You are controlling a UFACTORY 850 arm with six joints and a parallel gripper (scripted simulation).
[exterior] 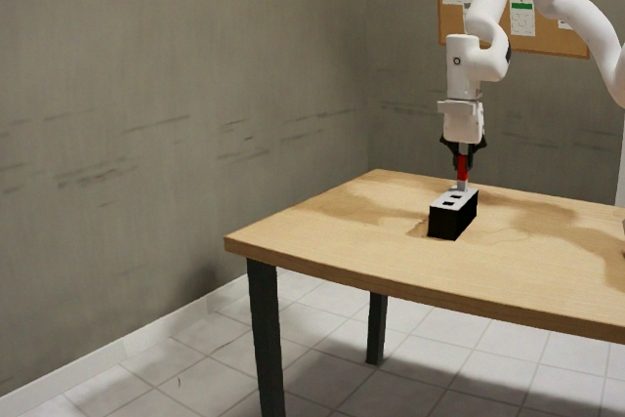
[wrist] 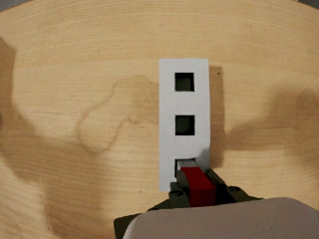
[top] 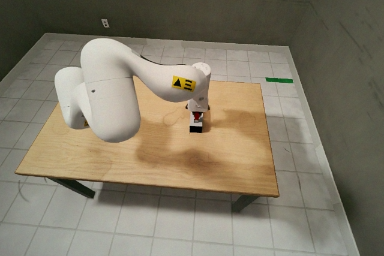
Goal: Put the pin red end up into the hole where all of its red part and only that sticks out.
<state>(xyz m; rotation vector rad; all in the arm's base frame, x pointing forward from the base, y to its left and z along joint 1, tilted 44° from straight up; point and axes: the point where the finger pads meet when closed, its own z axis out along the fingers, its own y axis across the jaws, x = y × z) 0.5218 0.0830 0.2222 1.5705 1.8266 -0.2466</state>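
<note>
The pin [top: 197,117] [exterior: 462,172] [wrist: 201,191] is upright, red above and grey below. My gripper [top: 197,113] [exterior: 463,162] [wrist: 193,182] is shut on its red part. The block [top: 195,128] [exterior: 442,222] [wrist: 167,107] has black sides and a light grey top. In the wrist view the pin's grey end is at the block's bottom end hole [wrist: 177,168], with a dark gap left of it. In the exterior view some grey shows between red and block top. How deep the tip is cannot be seen. The middle hole [exterior: 455,196] [wrist: 184,124] and far end hole [exterior: 448,203] [wrist: 184,82] are empty.
The block stands on the wooden table [top: 123,160] [exterior: 353,251] [wrist: 60,100]. My arm [top: 108,92] [exterior: 489,3] reaches over the table. A notice board [exterior: 449,23] hangs on the wall behind the arm.
</note>
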